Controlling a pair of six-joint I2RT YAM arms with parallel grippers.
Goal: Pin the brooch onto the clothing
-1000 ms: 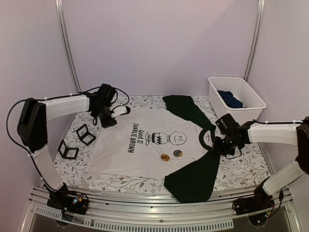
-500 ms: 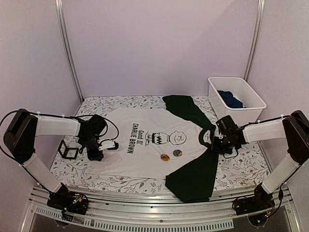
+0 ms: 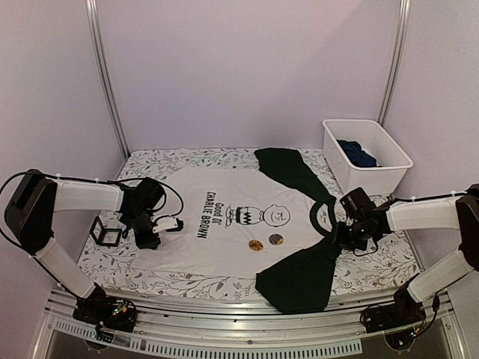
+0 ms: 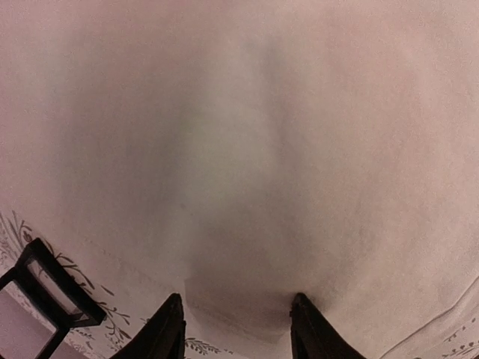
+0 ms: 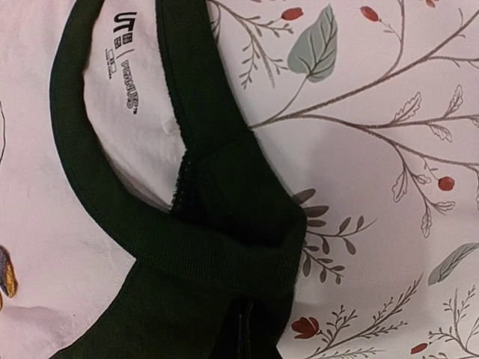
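Observation:
The clothing (image 3: 224, 239), a white T-shirt with dark sleeves and collar, lies flat on the table with its print facing up. Two round brooches, one gold (image 3: 256, 244) and one darker (image 3: 276, 238), rest on its chest; an edge of a brooch (image 5: 4, 273) shows in the right wrist view. My left gripper (image 3: 150, 239) (image 4: 238, 329) is down on the shirt's white hem (image 4: 247, 224), its fingers (image 4: 168, 329) apart with a low ridge of cloth between them. My right gripper (image 3: 338, 238) (image 5: 243, 333) is shut on the dark fabric just below the collar (image 5: 224, 254).
A black open frame box (image 3: 105, 233) (image 4: 45, 288) lies left of the shirt, close to my left gripper. A white bin (image 3: 389, 146) at the back right holds a dark blue garment (image 3: 357, 153). The table wears a floral cloth (image 5: 389, 149).
My left arm swung from the table's back left down to the shirt's hem, and its jaws narrowed slightly. My right gripper barely moved.

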